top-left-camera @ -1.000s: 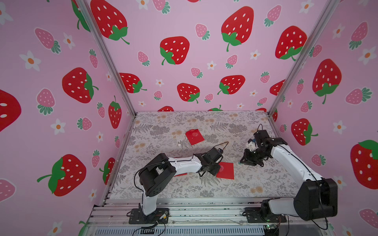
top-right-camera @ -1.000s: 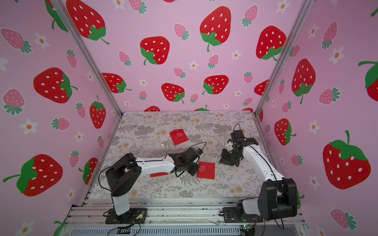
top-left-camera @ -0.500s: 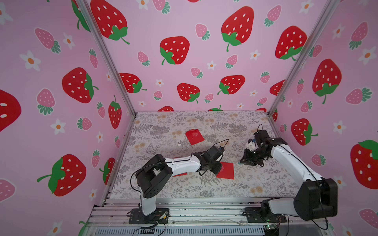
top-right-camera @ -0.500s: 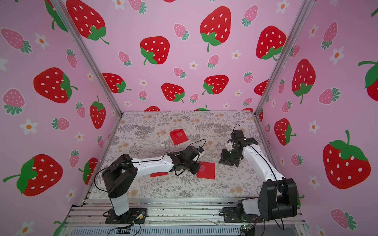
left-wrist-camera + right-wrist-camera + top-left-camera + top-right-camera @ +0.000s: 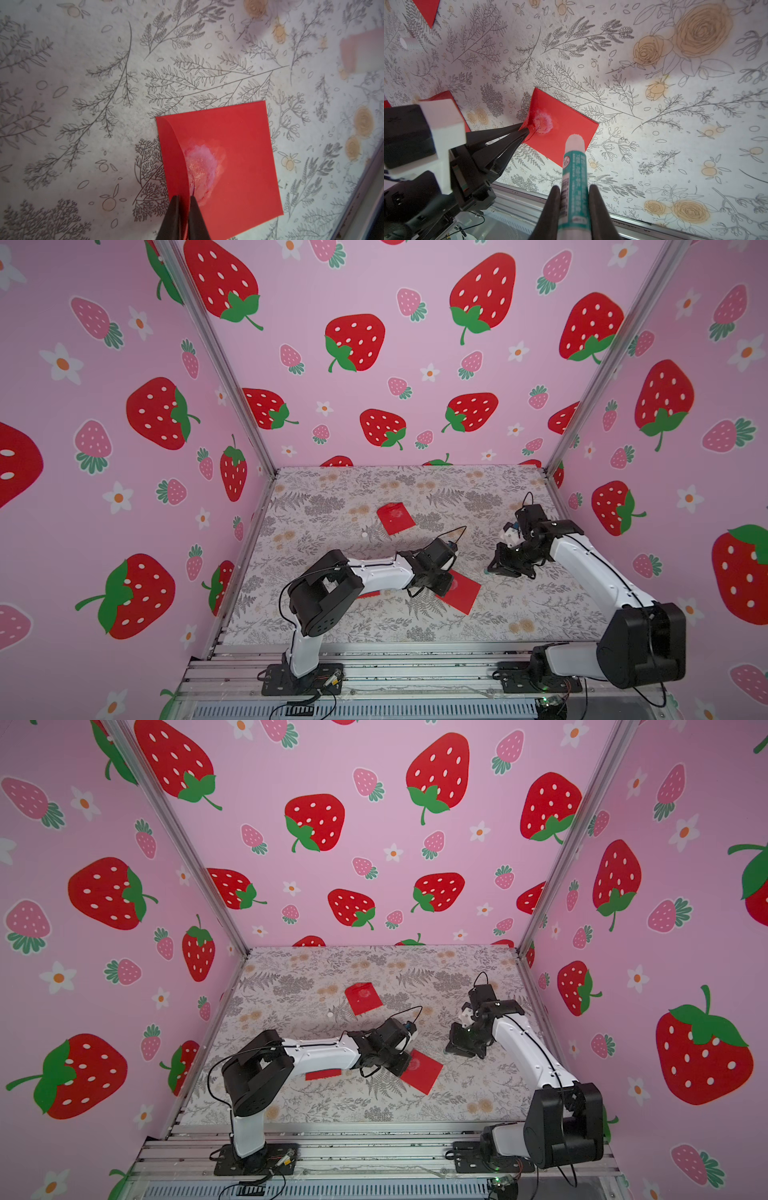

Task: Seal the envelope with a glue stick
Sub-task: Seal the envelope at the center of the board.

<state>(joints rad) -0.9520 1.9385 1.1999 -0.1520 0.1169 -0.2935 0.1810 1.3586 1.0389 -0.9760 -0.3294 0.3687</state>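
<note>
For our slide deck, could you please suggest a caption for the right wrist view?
Right gripper holds the uncapped glue stick near the glue-smeared envelope pinched by the left gripper.

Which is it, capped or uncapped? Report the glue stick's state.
Uncapped: the glue stick in the right gripper shows bare pinkish glue at its tip.

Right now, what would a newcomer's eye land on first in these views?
First the pink walls covered in big red strawberries, all around the floral table. Then the red envelope at the table's front middle, smeared with whitish glue, its flap pinched by the left end effector. The right end effector holds the uncapped glue stick just beside it.
</note>
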